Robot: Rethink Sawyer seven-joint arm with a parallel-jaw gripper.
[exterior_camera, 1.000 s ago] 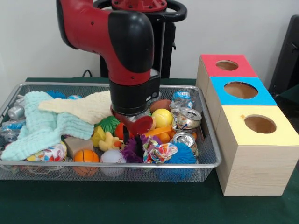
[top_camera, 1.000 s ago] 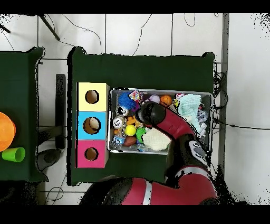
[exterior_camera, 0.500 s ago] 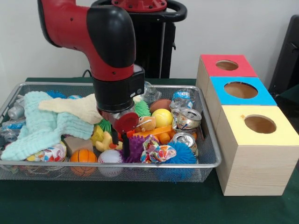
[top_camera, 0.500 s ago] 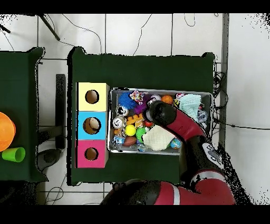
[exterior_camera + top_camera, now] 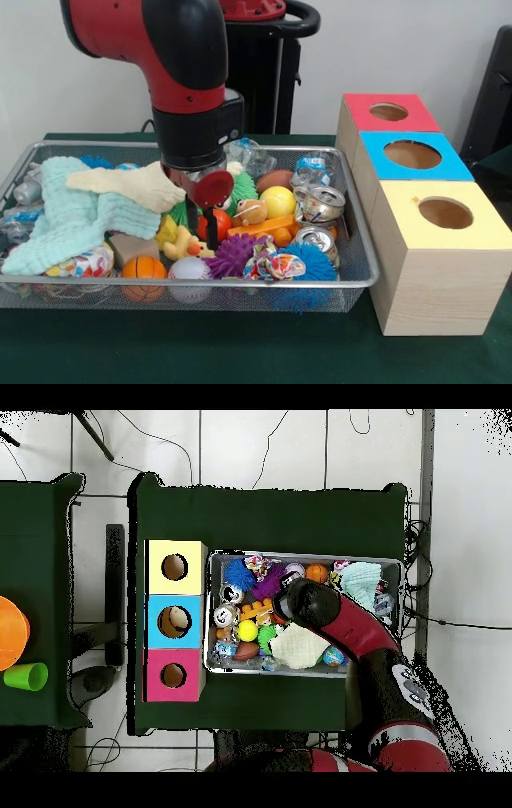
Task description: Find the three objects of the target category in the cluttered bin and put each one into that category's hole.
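Wire mesh forms the bin (image 5: 358, 268), and we find it crowded: a pale green cloth (image 5: 68, 214), a cream cloth (image 5: 132, 186) and a small basketball to one side, a yellow ball (image 5: 278, 201), a purple spiky ball (image 5: 233, 254) and two crushed cans (image 5: 320, 203) to the other. Our gripper (image 5: 203, 228) hangs low over the toys in the middle of the bin, just above the purple spiky ball; its fingers are parted, we cannot tell how far, and hold nothing. Beside the bin stand the red box (image 5: 388, 113), the blue box (image 5: 412, 155) and the yellow box (image 5: 442, 214), each with a round hole on top
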